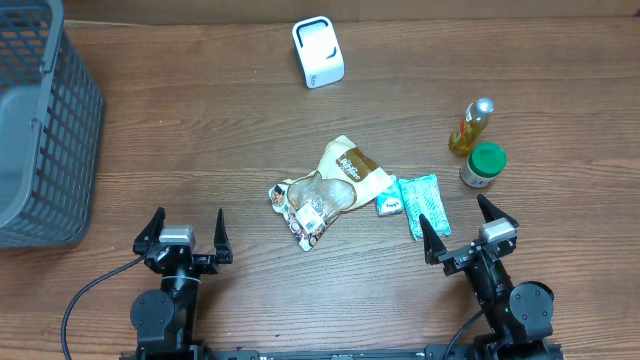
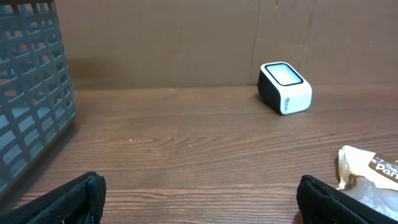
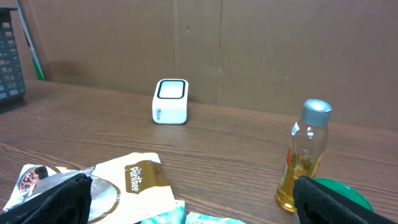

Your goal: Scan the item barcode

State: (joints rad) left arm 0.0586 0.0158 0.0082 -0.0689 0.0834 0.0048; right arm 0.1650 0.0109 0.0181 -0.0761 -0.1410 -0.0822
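The left gripper [image 1: 190, 217] and right gripper [image 1: 452, 209] are both open and empty. The snack bags [image 1: 340, 180] lie mid-frame, closer to the right gripper, with the scanner [image 1: 318, 52] up top.

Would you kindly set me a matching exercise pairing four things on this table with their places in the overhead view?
Things:
1 white box-shaped scanner
2 grey plastic mesh basket
3 clear bottle of yellow liquid with silver cap
4 cream-and-brown snack bag

Places:
A far left
B centre of the view
C far edge, middle
D right, beside the green-lidded jar

Pairs: 1-C, 2-A, 3-D, 4-B.
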